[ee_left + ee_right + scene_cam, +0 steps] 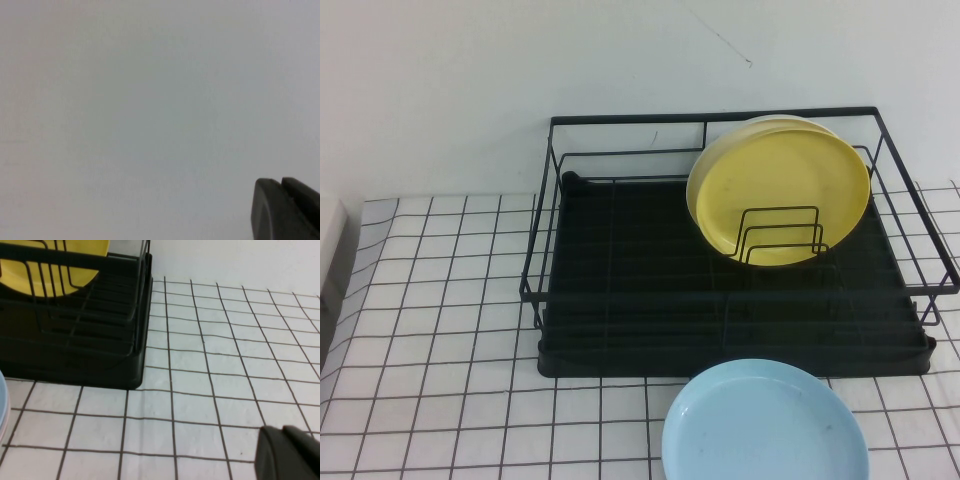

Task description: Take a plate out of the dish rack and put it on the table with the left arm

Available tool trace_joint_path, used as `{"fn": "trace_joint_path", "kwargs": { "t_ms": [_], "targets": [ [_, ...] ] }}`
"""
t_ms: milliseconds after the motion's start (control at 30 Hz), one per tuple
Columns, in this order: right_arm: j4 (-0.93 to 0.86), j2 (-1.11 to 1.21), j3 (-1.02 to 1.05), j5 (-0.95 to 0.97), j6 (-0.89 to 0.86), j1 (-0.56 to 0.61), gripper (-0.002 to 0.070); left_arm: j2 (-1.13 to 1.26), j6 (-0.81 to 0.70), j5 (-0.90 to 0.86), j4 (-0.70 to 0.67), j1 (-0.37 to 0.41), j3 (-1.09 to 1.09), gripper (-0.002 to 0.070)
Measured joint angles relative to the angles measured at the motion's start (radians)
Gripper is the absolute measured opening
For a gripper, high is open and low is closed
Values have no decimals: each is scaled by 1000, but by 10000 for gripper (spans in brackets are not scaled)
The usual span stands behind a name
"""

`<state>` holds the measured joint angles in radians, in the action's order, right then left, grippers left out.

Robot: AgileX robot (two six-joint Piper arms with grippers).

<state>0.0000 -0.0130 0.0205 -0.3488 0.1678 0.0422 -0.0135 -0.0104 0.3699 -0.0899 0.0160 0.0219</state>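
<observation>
A round yellow plate [780, 190] stands upright among the wire dividers at the right back of the black dish rack [620, 290]. A paler rim shows just behind it. The rack sits on the white grid-cloth table [440, 330]. Neither arm shows in the high view. My left gripper [281, 184] is shut on nothing and faces only a blank white surface. My right gripper [282, 430] hovers low over the table to the right of the rack [75, 350], fingertips together and empty; the yellow plate [12, 272] shows behind the wires there.
A light blue plate [765, 425] lies flat on the table just in front of the rack's right half; its edge [2, 400] shows in the right wrist view. Open cloth stretches left of the rack. A white wall stands behind.
</observation>
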Motion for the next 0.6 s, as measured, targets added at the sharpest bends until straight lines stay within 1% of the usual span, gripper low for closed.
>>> {"fn": "trace_joint_path", "kwargs": {
  "t_ms": [67,133,200,300,433,500,533,600],
  "targets": [
    [0,0,0,0,0,0,-4,0,10,7,-24,0,0,-2],
    [0,0,0,0,0,0,-4,0,30,-25,-55,0,-2,-2],
    [0,0,0,0,0,0,-4,0,37,-190,-87,0,-49,-2],
    [0,0,0,0,0,0,-4,19,37,-402,-93,0,-166,-2],
    [0,0,0,0,0,0,-4,128,69,-589,-133,0,-342,-2],
    [0,0,0,0,0,0,-4,237,92,-669,-171,0,-450,-2],
    [0,0,0,0,0,0,-4,280,86,-704,-181,0,-490,-2],
    [0,0,0,0,0,0,-4,394,18,-763,-206,0,-585,-2]
  ]
}}
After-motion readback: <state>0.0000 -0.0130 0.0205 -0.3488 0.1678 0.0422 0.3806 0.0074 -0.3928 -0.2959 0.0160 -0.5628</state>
